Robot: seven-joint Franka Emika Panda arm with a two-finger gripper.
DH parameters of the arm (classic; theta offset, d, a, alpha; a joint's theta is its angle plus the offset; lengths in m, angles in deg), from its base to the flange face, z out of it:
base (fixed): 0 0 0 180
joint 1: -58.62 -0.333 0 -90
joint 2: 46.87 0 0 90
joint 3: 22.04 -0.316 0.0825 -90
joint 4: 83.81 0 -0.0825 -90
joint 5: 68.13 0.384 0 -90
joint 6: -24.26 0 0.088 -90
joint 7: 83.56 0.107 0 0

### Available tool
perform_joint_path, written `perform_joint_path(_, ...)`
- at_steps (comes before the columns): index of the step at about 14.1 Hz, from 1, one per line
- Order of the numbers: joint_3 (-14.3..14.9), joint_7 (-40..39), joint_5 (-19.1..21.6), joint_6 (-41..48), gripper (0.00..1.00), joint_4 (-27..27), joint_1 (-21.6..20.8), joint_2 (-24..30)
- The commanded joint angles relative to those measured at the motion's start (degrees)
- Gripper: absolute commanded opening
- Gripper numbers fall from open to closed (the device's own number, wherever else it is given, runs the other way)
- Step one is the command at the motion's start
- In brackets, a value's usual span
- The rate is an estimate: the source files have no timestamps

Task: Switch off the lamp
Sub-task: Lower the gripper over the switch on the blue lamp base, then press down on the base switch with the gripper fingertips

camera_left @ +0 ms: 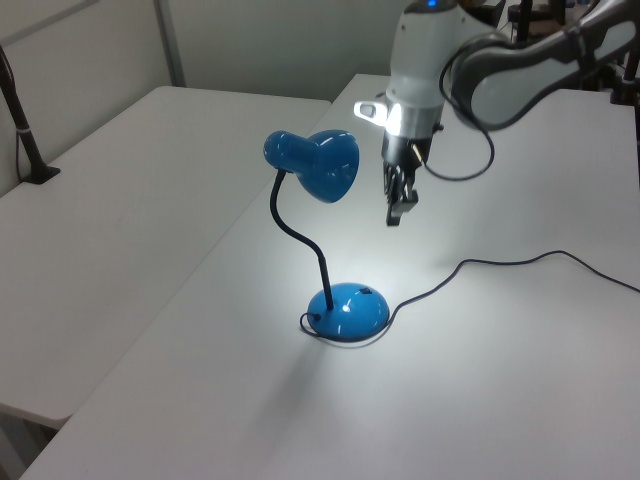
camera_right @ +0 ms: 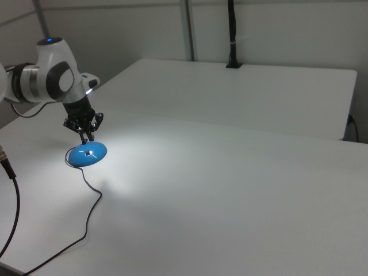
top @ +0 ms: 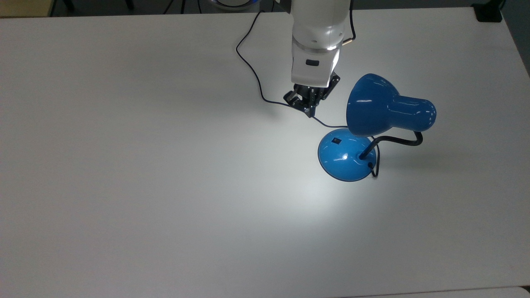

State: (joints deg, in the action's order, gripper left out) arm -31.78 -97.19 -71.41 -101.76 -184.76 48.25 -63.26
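A: Where is the lamp (top: 372, 128) sitting, and is it lit?

B: It is standing on the table (top: 124, 165), toward the top view's right. A bright pool is glowing on the tabletop by the base (top: 347, 159), so I judge it is on. The gripper (top: 309, 108) is hanging in the air just beside the shade (top: 370, 105), short of the base and over the cord (top: 252, 70). Its jaws look pressed together into one narrow tip.

A: What is likeliest to go wrong?

B: The switch (top: 337, 141) is small and sits on a glossy dome, so a tip that is coming down off-centre could be skidding off and shoving the light base along instead of pressing. The shade is also overhanging part of the base; the wrist could be clipping it and tipping the lamp. And the cord is lying right under the path, so it could be snagging.

A: What is hard to make out?

B: In the right view the arm (camera_right: 49, 77) is covering the shade and neck. The switch's position is too small to read.
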Motion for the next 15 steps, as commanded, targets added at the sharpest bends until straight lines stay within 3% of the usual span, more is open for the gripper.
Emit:
perform_joint_path(1,-2.5,-4.4,0.6,-8.3,0.0,-0.9,0.3,-4.3)
perform_joint_path(6,-2.9,-5.1,0.5,-13.3,0.0,-0.9,-0.3,-7.9)
perform_joint_path(15,-4.4,-5.1,0.2,-13.9,0.0,-0.6,-0.2,-10.2)
